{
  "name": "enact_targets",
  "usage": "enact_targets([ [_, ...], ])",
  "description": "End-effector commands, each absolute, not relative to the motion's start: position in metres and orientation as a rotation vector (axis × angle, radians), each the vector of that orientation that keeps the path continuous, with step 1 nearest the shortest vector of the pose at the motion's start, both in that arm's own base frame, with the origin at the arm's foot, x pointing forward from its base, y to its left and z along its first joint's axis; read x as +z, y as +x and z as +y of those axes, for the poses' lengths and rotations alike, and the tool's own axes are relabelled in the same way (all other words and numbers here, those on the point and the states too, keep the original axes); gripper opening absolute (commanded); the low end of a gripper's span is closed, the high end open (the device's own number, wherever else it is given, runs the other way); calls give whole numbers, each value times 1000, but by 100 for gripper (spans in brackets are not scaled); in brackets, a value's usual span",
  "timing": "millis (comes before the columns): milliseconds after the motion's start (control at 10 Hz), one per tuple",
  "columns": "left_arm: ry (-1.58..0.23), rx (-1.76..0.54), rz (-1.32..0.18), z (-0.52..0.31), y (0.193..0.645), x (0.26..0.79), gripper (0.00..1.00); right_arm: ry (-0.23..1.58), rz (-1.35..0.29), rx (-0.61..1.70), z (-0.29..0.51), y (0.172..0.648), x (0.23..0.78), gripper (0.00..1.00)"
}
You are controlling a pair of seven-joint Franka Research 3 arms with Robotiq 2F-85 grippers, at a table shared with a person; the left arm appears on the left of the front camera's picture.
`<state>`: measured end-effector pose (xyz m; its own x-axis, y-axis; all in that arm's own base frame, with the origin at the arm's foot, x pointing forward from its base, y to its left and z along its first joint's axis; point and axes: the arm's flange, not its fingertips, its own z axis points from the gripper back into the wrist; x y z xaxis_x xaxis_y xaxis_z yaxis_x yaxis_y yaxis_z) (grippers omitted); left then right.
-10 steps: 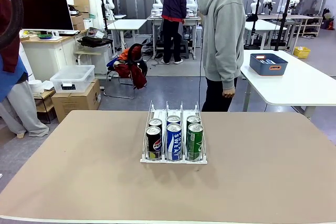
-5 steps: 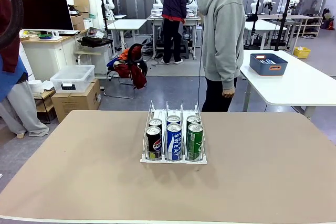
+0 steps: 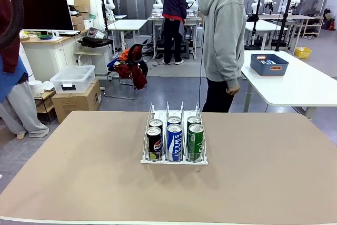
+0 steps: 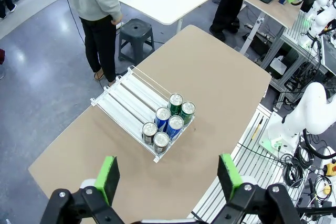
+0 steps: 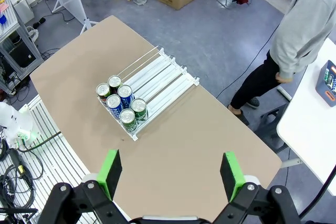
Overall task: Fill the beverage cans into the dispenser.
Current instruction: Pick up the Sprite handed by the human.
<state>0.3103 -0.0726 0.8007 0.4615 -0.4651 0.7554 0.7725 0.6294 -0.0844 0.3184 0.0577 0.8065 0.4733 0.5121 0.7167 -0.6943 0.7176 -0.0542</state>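
Observation:
The dispenser (image 3: 174, 161) stands in the middle of the brown table, its low lip facing me. Several beverage cans sit upright at its front end, two deep in each lane: black ones (image 3: 154, 143) on the left, blue-white ones (image 3: 174, 142) in the middle, green ones (image 3: 196, 141) on the right. From high above, the left wrist view shows the cans (image 4: 168, 124) at the near end of the dispenser (image 4: 128, 95), with my left gripper (image 4: 168, 174) open and holding nothing. My right gripper (image 5: 170, 174) is likewise open and high over the cans (image 5: 122, 103) and dispenser (image 5: 165, 77).
A person in a grey hoodie (image 3: 224, 30) stands at the table's far edge. Behind to the right, a white table (image 3: 295, 85) carries a blue bin (image 3: 268, 64). A stool (image 4: 135, 30) stands on the floor beside the person. Bare tabletop (image 3: 263, 183) surrounds the rack.
The person's hand has shifted slightly at their side. The cans, the dispenser and both grippers have not moved.

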Motion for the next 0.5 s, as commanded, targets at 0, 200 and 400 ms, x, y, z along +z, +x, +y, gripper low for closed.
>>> enact_targets([
  [0, -455, -790, -761, -71, 311, 798, 100, 258, -778, 750, 58, 318, 806, 100],
  [200, -455, -790, -761, -71, 311, 798, 100, 258, -778, 750, 58, 318, 806, 100],
  [400, -455, -790, -761, -71, 311, 798, 100, 258, -778, 750, 58, 318, 806, 100],
])
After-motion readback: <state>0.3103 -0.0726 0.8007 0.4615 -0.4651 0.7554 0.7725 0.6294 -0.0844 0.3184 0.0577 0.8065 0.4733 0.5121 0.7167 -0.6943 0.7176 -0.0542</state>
